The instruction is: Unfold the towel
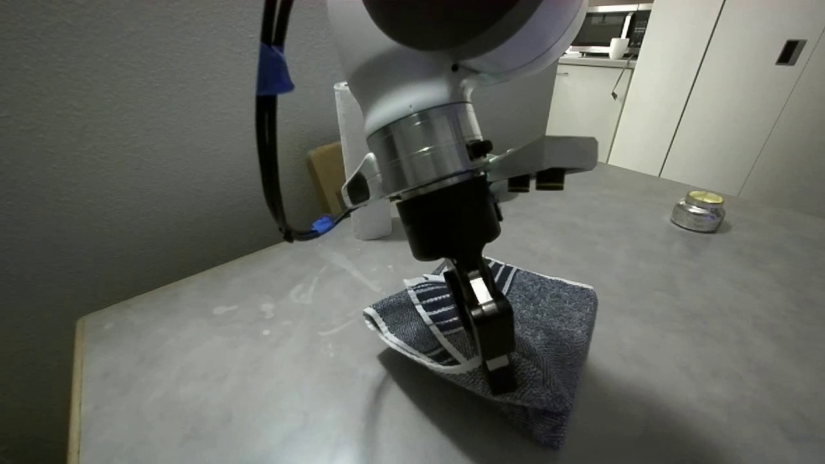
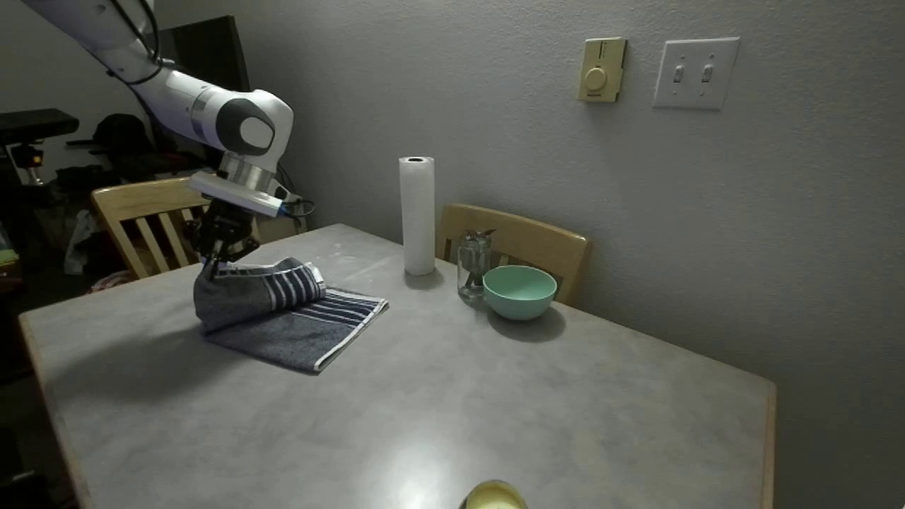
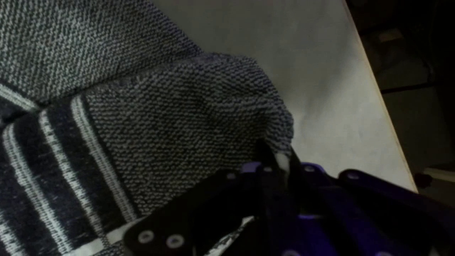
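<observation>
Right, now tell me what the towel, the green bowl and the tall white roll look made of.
Towel: seemingly cotton terry, matte; the wrist view shows its coarse, nubbly weave.
Green bowl: probably satin plastic, possibly ceramic; its colour is even, without sharp highlights.
White roll: apparently matte paper, a plain cylinder with a dark hole on top.

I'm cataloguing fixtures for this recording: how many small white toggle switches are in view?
2, both on the white rectangular wall plate in an exterior view: one switch nearer the rectangular yellowish dial box, another switch farther from it. The white robot arm may hide others.
</observation>
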